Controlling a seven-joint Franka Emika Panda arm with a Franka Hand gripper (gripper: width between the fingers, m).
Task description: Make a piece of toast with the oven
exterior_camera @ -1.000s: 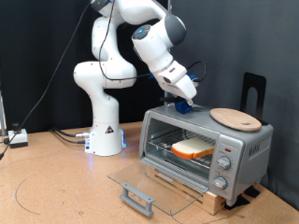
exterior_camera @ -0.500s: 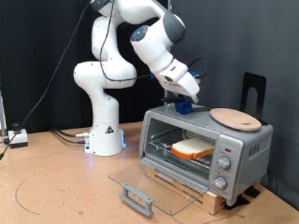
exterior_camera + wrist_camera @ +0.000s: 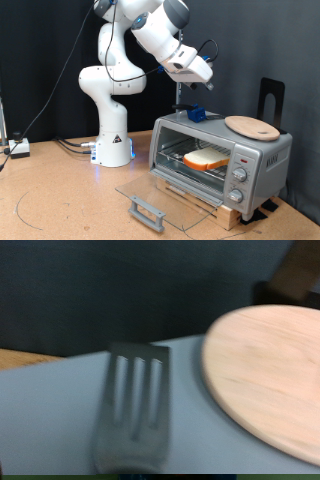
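Observation:
The silver toaster oven (image 3: 255,160) stands at the exterior view's right with its glass door (image 3: 150,195) folded down flat. The piece of toast (image 3: 205,158) lies inside on the wire rack. My gripper (image 3: 200,73) hangs in the air above the oven's top, well apart from it. A small blue object (image 3: 197,114) sits on the oven's top below it. In the wrist view a grey slotted spatula blade (image 3: 135,405) shows over the oven's top (image 3: 50,410). My fingers do not show there, and the spatula is not held.
A round flat wooden board (image 3: 251,126) lies on the oven's top; it also shows in the wrist view (image 3: 270,375). A black stand (image 3: 270,100) rises behind the oven. The robot's white base (image 3: 112,140) stands at the back. Cables lie at the exterior view's left.
My gripper has risen from just above the oven's top, beside the blue object, to well above it. The blue object, toast and door have not moved.

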